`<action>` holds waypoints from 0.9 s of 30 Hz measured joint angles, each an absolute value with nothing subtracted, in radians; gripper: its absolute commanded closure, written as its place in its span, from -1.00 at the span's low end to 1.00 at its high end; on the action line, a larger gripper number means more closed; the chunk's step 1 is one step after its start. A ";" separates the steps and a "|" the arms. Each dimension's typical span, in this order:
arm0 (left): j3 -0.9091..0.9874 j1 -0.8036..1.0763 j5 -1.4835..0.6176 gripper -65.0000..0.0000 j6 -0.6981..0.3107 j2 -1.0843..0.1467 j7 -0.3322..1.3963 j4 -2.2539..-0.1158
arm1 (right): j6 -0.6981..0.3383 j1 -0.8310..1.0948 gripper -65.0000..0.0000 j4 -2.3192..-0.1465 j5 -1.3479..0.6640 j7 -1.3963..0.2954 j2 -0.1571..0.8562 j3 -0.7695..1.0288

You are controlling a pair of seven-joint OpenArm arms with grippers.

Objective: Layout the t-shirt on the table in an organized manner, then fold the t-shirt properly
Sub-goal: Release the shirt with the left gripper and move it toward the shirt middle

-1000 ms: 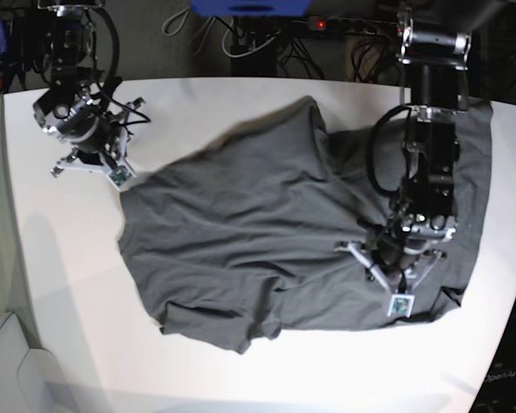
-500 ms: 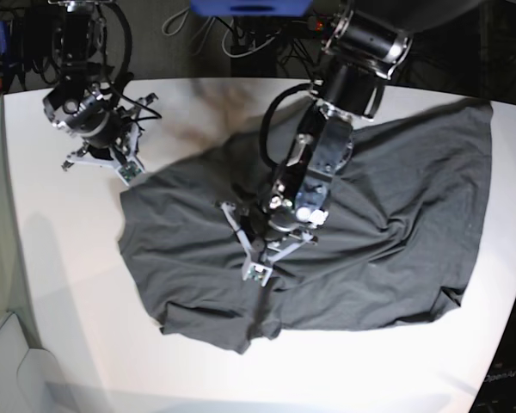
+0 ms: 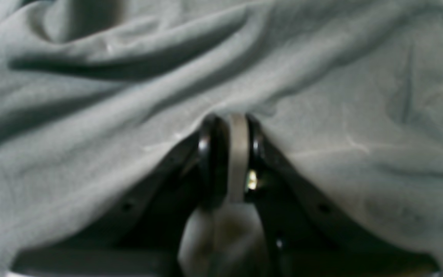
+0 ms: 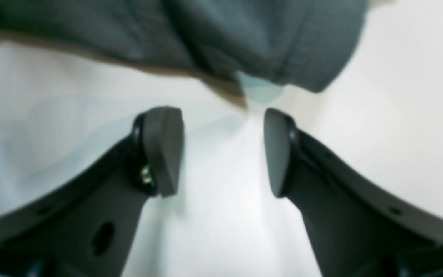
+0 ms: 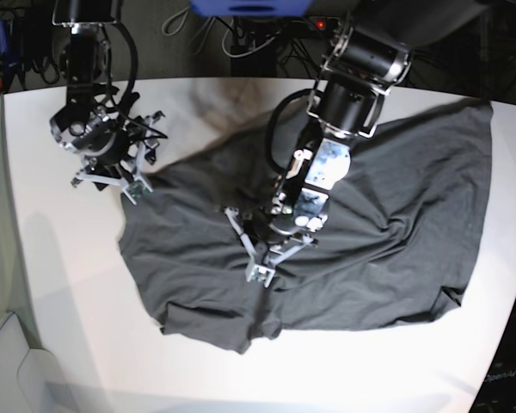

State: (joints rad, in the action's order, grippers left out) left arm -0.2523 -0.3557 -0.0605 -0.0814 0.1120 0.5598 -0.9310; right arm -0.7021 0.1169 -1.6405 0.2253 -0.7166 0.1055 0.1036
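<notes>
Left claw (image 3: 231,127) is clenched on a fold of the t-shirt (image 5: 387,215): in the left wrist view the two pads sit pressed together with grey cloth bunched over and around the tips, cloth filling almost the whole view in soft ridges. In the base view that claw (image 5: 260,258) sits low over the middle of the shirt, arm reaching in from the far edge of the counter (image 5: 60,284), creases running out from the pinch point. Right claw (image 4: 221,150) is released: jaws stand wide apart in the right wrist view, nothing between the pads, only bare white counter (image 4: 398,115) under them. A rounded edge of the t-shirt (image 4: 244,42) lies just ahead of the tips, apart from both pads; can't tell from the blur whether it's a sleeve or a hem. In the base view the right claw (image 5: 125,176) hovers at the shirt's far-left corner, right at the cloth edge. Shirt lies spread but rumpled across the centre and right of the counter, one end reaching the counter's right rim, the lower edge folded over on itself near the front. Counter's left and front strips are bare white.
</notes>
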 measured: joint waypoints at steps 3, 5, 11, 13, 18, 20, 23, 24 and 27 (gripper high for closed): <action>-0.252 -0.353 -0.060 0.81 -0.082 0.112 0.556 -0.931 | -0.702 0.077 -0.15 -1.610 0.229 -0.725 0.110 0.106; -0.252 -0.352 -0.061 0.81 -0.082 0.112 0.555 -0.931 | -0.702 0.052 -0.14 -1.605 0.231 -0.739 0.107 0.120; -0.253 -0.350 -0.072 0.81 -0.094 0.097 0.544 -0.931 | -0.702 0.006 -0.14 -1.605 0.236 -0.741 0.108 0.122; -0.252 -0.351 -0.072 0.81 -0.094 0.097 0.545 -0.931 | -0.702 0.004 -0.14 -1.592 0.234 -0.730 0.108 0.121; -0.252 -0.353 -0.072 0.81 -0.094 0.094 0.548 -0.931 | -0.702 -0.034 -0.14 -1.495 0.228 -0.720 0.111 0.121; -0.253 -0.353 -0.073 0.81 -0.098 0.088 0.546 -0.931 | -0.702 -0.052 -0.14 -1.478 0.225 -0.719 0.110 0.121; -0.252 -0.353 -0.075 0.81 -0.097 0.083 0.545 -0.932 | -0.702 -0.061 -0.04 -1.477 0.230 -0.727 0.102 0.122; -0.252 -0.353 -0.075 0.81 -0.097 0.083 0.545 -0.932 | -0.702 -0.069 0.06 -1.477 0.236 -0.738 0.095 0.123; -0.252 -0.353 -0.075 0.81 -0.097 0.083 0.545 -0.932 | -0.702 -0.102 0.61 -1.477 0.231 -0.739 0.080 0.119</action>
State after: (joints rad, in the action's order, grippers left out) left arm -0.2516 -0.3534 -0.0750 -0.0971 0.0830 0.5446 -0.9318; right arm -0.7025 -0.1024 -1.4773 0.2306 -0.7387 0.0803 0.1192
